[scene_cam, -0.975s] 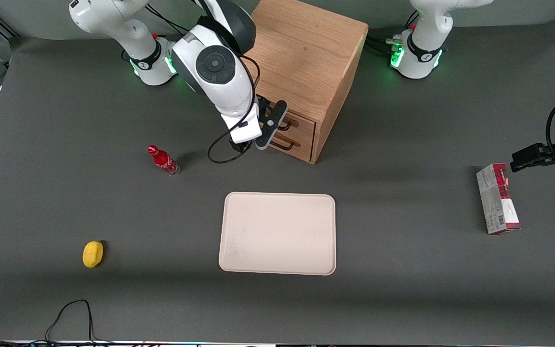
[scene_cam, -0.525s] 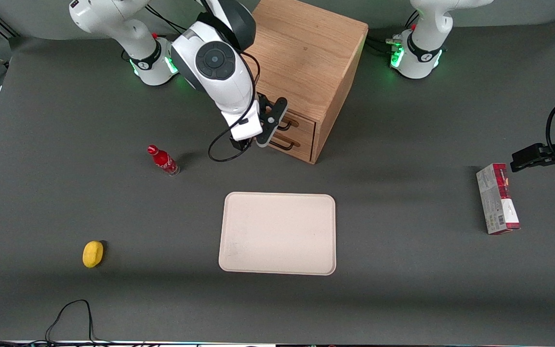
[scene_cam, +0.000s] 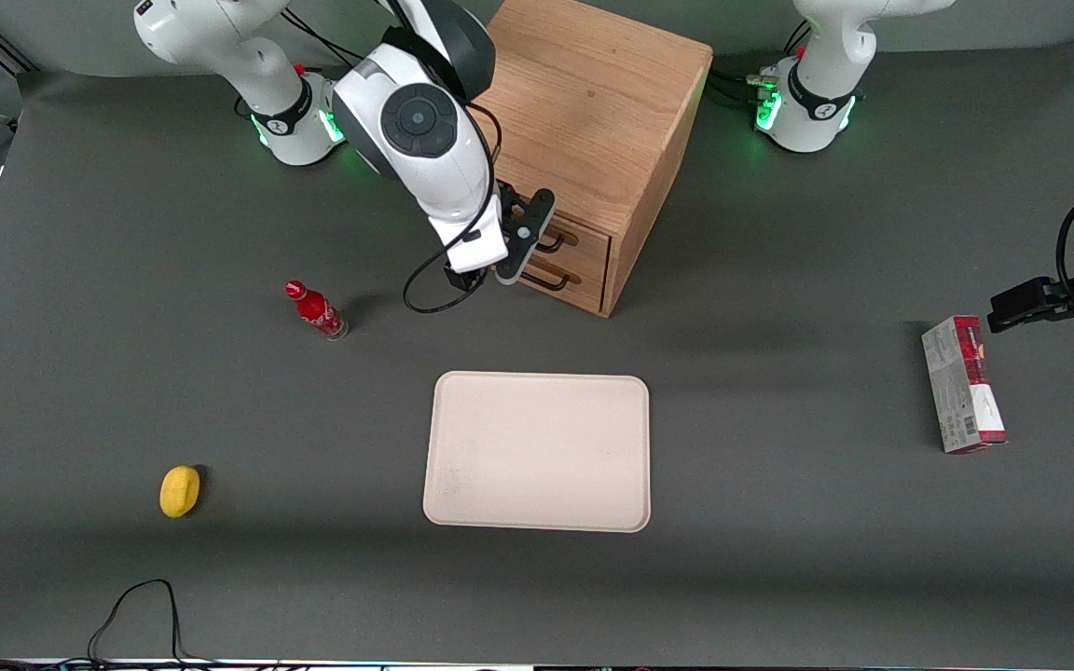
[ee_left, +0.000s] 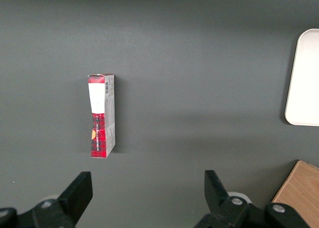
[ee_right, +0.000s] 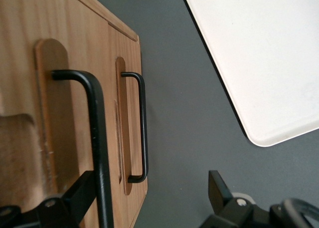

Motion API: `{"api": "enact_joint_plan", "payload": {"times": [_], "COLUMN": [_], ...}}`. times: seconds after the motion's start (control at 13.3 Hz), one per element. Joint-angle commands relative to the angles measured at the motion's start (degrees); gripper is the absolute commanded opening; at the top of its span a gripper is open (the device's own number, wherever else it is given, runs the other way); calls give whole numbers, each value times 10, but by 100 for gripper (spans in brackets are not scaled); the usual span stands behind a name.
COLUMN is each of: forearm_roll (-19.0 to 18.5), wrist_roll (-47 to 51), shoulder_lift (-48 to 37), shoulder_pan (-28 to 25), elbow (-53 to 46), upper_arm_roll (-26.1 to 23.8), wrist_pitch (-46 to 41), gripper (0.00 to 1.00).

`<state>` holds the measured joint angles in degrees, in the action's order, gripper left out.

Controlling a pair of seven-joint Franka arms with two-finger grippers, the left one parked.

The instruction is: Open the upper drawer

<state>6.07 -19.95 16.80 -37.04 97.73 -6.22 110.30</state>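
You have the gripper (scene_cam: 520, 244) right at the front of the wooden cabinet (scene_cam: 593, 121), level with the upper drawer (scene_cam: 570, 239). From the wrist camera its two fingers (ee_right: 219, 188) are spread wide: one sits against the drawer face by the upper drawer's black handle (ee_right: 97, 138), the other is out over the grey table (scene_cam: 779, 559), so the bar lies between them and nothing is gripped yet. The lower drawer (ee_right: 130, 113) with its matching handle (ee_right: 142, 128) shows just next to it, and both drawers look closed, flush with the cabinet front.

Compared with a second ago, your wrist has barely moved; over the last half second the change is very small. Everything else has stayed put: the cream tray (scene_cam: 537, 452) nearer the front camera than the cabinet, the red bottle (scene_cam: 316, 310) and the yellow lemon (scene_cam: 180, 490) toward the working arm's end, and the red-and-white box (scene_cam: 963, 384) toward the parked arm's end.
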Motion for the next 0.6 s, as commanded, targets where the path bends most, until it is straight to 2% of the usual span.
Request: {"api": "enact_joint_plan", "payload": {"times": [0.0,0.3,0.53], "forearm_roll": [-7,-7,-7], "wrist_roll": [-14,-8,-13], "shoulder_lift": [4,20,44], "shoulder_pan": [-2,10,10], "elbow": [1,-29,-60], "upper_arm_roll": [5,12,38], "wrist_pitch": [11,11,11], "gripper": [100,100,100]}}
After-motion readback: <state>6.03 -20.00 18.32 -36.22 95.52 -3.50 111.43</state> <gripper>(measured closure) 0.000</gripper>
